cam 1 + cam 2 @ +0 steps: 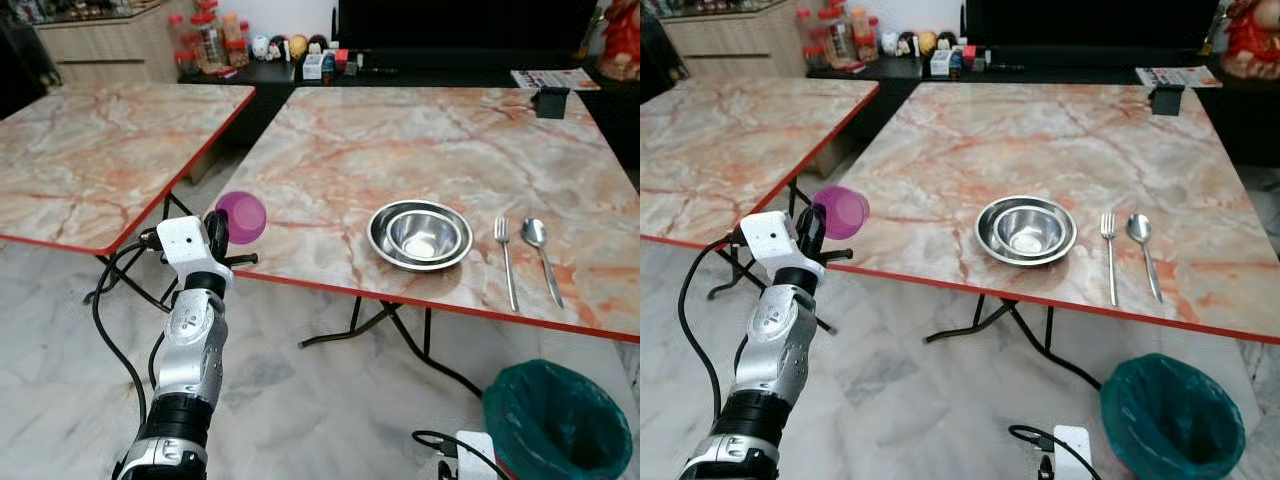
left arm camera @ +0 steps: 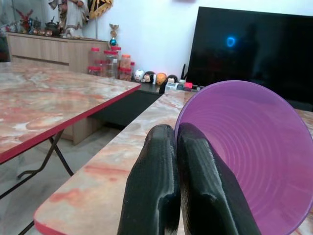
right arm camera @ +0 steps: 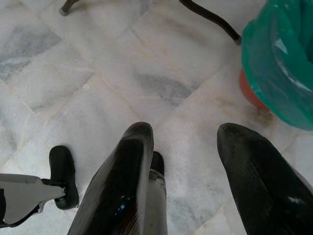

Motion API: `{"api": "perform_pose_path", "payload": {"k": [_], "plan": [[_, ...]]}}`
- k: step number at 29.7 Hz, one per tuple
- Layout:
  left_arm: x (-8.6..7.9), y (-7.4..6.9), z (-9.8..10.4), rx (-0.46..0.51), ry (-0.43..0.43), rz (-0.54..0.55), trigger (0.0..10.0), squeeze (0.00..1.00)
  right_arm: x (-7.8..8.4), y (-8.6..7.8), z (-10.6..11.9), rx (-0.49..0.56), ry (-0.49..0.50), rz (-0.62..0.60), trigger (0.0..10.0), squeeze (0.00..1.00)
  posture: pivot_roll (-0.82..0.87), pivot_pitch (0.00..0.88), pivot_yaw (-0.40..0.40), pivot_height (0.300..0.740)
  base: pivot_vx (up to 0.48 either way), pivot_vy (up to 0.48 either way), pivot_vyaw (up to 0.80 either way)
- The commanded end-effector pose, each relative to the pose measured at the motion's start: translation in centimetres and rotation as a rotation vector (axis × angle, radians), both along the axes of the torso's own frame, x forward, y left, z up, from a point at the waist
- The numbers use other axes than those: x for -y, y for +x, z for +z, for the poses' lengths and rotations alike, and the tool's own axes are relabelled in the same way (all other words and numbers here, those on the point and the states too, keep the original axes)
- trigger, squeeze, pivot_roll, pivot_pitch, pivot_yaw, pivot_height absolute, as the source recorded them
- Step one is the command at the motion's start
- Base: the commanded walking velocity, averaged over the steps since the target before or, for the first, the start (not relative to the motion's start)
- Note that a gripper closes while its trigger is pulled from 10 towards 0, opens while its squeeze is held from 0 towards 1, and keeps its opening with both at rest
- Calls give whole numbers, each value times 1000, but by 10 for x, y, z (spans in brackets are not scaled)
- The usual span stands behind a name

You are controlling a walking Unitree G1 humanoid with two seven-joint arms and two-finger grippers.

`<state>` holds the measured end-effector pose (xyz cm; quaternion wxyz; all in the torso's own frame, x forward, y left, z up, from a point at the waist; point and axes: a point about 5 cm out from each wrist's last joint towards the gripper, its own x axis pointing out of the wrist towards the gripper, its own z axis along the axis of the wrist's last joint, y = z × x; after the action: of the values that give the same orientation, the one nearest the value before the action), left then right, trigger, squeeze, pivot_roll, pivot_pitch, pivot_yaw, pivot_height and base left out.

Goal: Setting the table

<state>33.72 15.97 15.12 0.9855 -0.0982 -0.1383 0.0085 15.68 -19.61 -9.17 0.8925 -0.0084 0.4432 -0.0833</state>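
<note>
Purple plastic cup point(image 1: 241, 217) sits pinched by its rim in the left gripper point(image 2: 180, 161), whose two black fingers point(image 2: 155, 186) are pressed close together on the cup's wall. The cup is tipped on its side, its mouth facing back toward the wrist, and it hangs in the air just at the near left corner of the marble table point(image 1: 400, 140), above the red edge and not yet resting on the top.

The place setting lies to the right of the cup along the near side of that table: two nested steel bowls point(image 1: 420, 236), then a fork point(image 1: 506, 262) and a spoon point(image 1: 540, 256) lying side by side, handles toward the robot. The cup is well apart from the bowls, so the left arm, clearly the nearer one, would have to carry it rightward and inward over the table and turn it upright before setting it down.

The right gripper point(image 3: 190, 161) hangs low over the floor tiles with its fingers spread apart and holding nothing, beside a bin lined with a green bag point(image 1: 556, 420).
</note>
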Motion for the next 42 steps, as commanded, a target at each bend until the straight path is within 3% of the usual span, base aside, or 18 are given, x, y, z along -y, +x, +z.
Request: {"api": "perform_pose_path", "payload": {"k": [1, 17, 22, 27, 42], "plan": [[-4, 0, 5, 16, 0, -3, 10000, 0, -3, 2, 0, 5, 6, 3, 10000, 0, 45, 39, 85, 740, 0, 0, 0], [-10, 0, 11, 30, -4, 17, 10000, 0, -1, 2, 0, -17, -21, -15, 10000, 0, 50, 41, 90, 740, 0, 0, -86], [-11, 0, 11, 28, -3, 17, 10000, 0, -3, 1, -1, -31, -9, -12, 10000, 0, 50, 41, 92, 712, 0, 0, -469], [-8, 1, 11, 31, -6, 13, 10000, 0, -3, 1, -1, -22, -24, -5, 10000, 0, 47, 39, 94, 712, 0, 0, 0], [-7, 1, 14, 42, -1, 11, 10000, 0, -6, 1, -2, -41, -3, 10, 10000, 0, 48, 40, 93, 695, 357, 0, -125]]}}
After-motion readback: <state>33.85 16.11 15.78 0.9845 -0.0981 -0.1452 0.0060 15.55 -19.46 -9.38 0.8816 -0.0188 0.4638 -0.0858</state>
